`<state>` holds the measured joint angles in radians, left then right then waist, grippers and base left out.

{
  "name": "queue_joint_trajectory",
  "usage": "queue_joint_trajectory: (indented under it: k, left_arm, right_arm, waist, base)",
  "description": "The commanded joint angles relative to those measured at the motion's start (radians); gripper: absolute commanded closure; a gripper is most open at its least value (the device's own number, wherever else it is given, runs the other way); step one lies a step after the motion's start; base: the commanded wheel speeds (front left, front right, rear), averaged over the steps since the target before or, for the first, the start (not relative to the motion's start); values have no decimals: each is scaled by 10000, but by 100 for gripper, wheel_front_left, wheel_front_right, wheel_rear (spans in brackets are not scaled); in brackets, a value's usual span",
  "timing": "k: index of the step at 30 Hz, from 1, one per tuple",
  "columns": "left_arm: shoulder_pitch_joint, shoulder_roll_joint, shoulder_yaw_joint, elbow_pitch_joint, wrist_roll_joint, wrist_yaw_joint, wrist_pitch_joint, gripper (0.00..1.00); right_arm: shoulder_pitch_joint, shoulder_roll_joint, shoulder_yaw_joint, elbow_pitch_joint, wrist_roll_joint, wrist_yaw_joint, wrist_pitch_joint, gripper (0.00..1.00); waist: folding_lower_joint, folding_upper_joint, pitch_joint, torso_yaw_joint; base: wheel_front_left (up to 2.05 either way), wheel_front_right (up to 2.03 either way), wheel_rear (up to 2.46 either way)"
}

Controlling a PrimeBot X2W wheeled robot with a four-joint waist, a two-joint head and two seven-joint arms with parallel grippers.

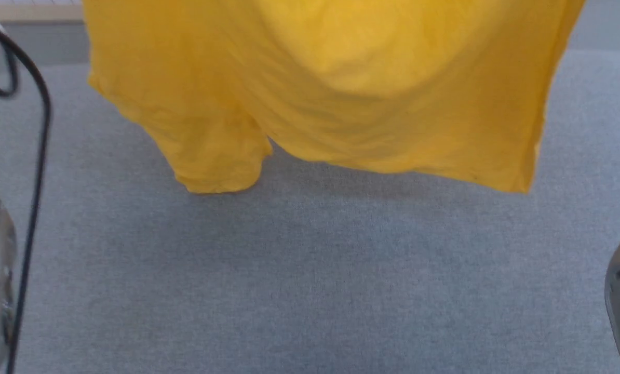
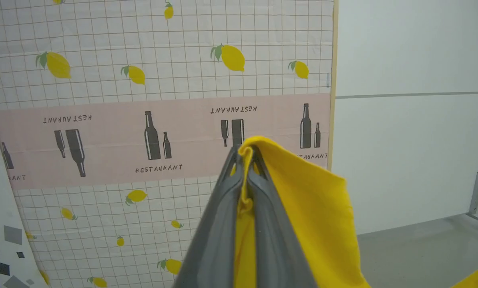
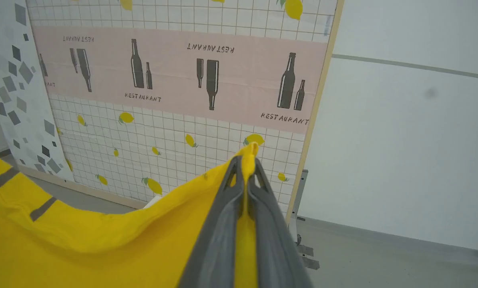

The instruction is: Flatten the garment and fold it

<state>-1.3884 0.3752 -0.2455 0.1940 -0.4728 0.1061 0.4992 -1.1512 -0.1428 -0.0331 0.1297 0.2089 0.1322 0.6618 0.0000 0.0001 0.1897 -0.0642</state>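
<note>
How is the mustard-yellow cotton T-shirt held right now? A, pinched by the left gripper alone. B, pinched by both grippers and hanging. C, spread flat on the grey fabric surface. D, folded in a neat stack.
B: the left gripper and the right gripper are each shut on a fold of the mustard-yellow cotton T-shirt, which hangs in front of the grey fabric surface.

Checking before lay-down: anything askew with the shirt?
Yes. The shirt hangs unevenly over the table: its bottom edge isn't straight, and a bunched flap hangs separately at the left. The left gripper and right gripper each pinch an edge.
</note>
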Motion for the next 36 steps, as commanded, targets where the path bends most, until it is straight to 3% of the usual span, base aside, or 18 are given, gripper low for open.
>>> queue_joint_trajectory:
  k: [1,11,21,29,36]
  left_arm:
    - [-539,65,-13,95,200,52,-174,100]
    - [-3140,-24,131,1190,933,-253,-2892,100]
    - [-4773,18,473,2419,914,-823,-5337,100]
    - [-3942,392,414,2843,964,-1310,-6691,100]
    - [-2273,856,643,2424,559,-1575,-6920,100]
  right_arm:
    - [-386,114,-47,117,-197,-15,7,100]
    - [-2827,729,-342,1486,-1541,-15,-1327,100]
    - [-4634,771,-679,2844,-2651,-15,-3691,100]
    - [-4526,423,-614,3720,-3186,-15,-5006,100]
    - [-3742,-151,135,3881,-2376,-15,-5369,100]
  waist:
    - [0,-1,1235,-304]
    - [0,-1,3895,-773]
    - [0,-1,5415,-382]
    - [0,-1,6379,40]
    - [0,-1,6300,307]
  base:
    - [0,0,0]
    - [0,0,0]
    - [0,0,0]
    - [0,0,0]
    - [0,0,0]
